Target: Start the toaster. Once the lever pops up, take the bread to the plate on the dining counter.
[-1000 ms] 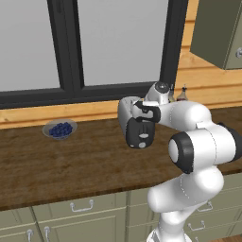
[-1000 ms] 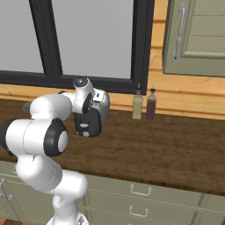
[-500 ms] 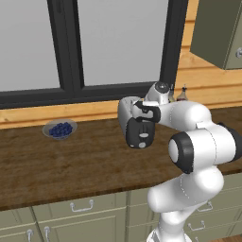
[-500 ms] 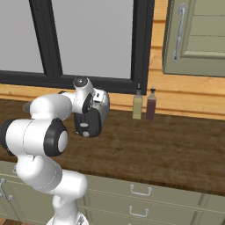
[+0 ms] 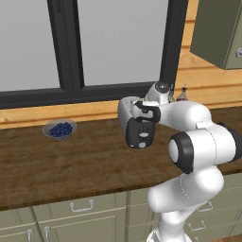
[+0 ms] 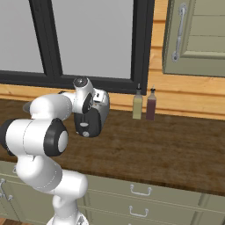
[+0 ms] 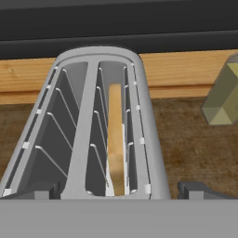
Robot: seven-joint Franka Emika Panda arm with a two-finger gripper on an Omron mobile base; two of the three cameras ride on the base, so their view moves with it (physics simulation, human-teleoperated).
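Hand view, toaster (image 7: 93, 121) beyond pincer (image 7: 119, 189) tips

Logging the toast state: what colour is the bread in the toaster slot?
Golden tan; the bread shows best in the hand view, standing in the toaster's right slot.

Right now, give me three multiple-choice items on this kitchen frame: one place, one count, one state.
1. Which slot of the toaster holds the bread in the hand view?
A. left slot
B. right slot
C. neither

2. How many bottles stand by the window wall?
A. one
B. two
C. four

3. How does the gripper stand?
A. shut on the bread
B. shut on nothing
C. open

Answers: 1 B, the slice stands on edge in the right slot. 2 B, a pale one and a dark one side by side. 3 C, both fingertips sit wide apart.
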